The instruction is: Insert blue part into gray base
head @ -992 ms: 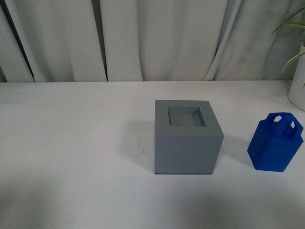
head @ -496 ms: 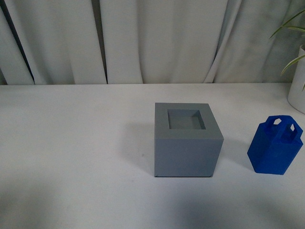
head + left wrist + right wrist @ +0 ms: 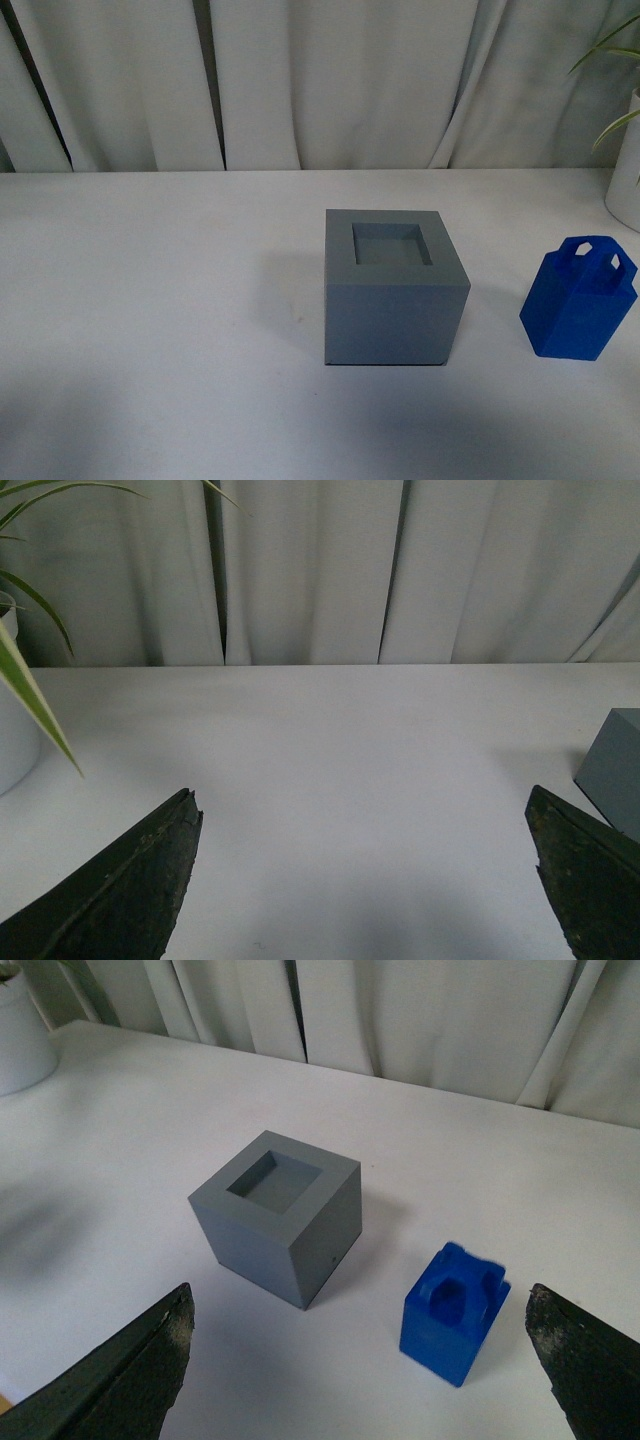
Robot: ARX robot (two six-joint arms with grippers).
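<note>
The gray base [image 3: 394, 287] stands on the white table near the middle, its square recess facing up and empty. The blue part [image 3: 579, 298] stands upright to its right, apart from it, handle loop on top. Neither gripper shows in the front view. In the right wrist view my right gripper [image 3: 360, 1360] is open and empty, above the table, with the blue part [image 3: 455, 1313] between its spread fingers and the gray base [image 3: 277, 1215] beyond. My left gripper [image 3: 365, 880] is open and empty over bare table; a corner of the gray base [image 3: 612, 770] shows at the edge.
A white plant pot [image 3: 626, 170] with green leaves stands at the table's far right edge; another shows in the right wrist view [image 3: 20, 1025]. Leaves [image 3: 30, 680] reach into the left wrist view. White curtains hang behind the table.
The front view shifted slightly down and back up; the base and the blue part stay where they were.
</note>
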